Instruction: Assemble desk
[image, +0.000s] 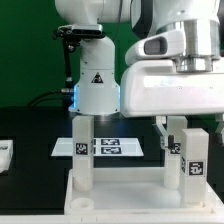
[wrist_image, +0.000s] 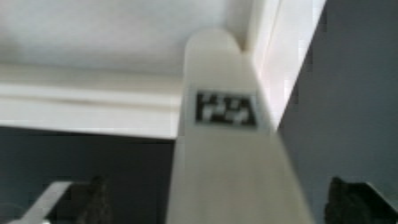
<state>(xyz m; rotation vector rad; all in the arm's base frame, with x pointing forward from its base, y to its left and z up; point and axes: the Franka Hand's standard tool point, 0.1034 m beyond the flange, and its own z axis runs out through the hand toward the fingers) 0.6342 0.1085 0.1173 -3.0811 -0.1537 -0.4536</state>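
In the exterior view the white desk tabletop (image: 120, 205) lies at the front with tagged legs standing upright in its corners: one on the left (image: 83, 152), one at the front right (image: 194, 160) and one behind it (image: 177, 138). My gripper (image: 170, 128) hangs over that front right leg. The wrist view shows this leg (wrist_image: 222, 140) running up to the tabletop rim (wrist_image: 107, 85). It stands midway in my gripper (wrist_image: 217, 205), whose dark fingers (wrist_image: 71, 202) are apart from both of its sides. The gripper is open and holds nothing.
The marker board (image: 110, 146) lies flat on the black table behind the tabletop. The robot's white base (image: 95, 85) stands further back. A small white object (image: 5, 155) sits at the exterior view's left edge.
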